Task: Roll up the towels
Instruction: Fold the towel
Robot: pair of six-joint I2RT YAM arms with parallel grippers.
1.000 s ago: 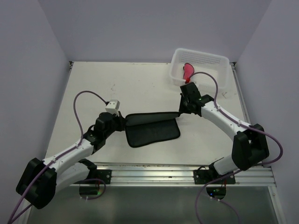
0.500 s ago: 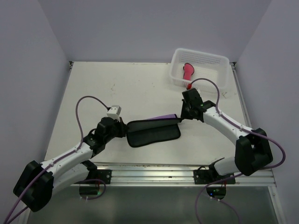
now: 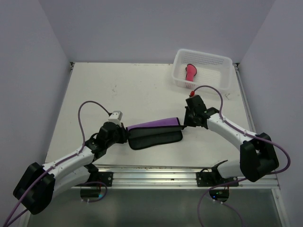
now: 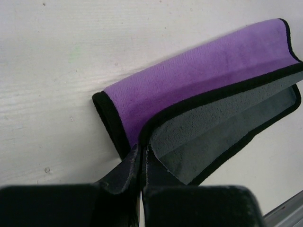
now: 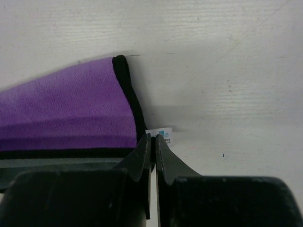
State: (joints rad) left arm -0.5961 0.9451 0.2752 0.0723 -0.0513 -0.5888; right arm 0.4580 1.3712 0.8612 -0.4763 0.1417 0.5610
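The left gripper [image 3: 124, 135] and the right gripper [image 3: 187, 121] each pinch one end of the purple towel [image 3: 154, 127] from above the table [image 3: 118, 90], and both have travelled toward the near edge over the last second, carrying the far hem over with them. A second ago the cloth showed almost only its black-grey underside; now a long purple band lies folded across the top, with the dark layer poking out below it. The pink-red towel [image 3: 190, 72] sits in the white basket [image 3: 222, 66], well apart at the far right corner.

In the left wrist view, the left gripper's jaws are pressed together on the black-edged corner of the purple towel [image 4: 199, 71], right where the purple face turns over the grey side (the fold is loose and open, more a flap than a tight coil).

In the right wrist view, the right gripper [image 5: 152, 142] is closed on the opposite hem beside a small white label [image 5: 161, 134], the purple towel [image 5: 61, 113] stretching away to the left.

I judge the towel is still being folded over, with the cloth not yet wound.
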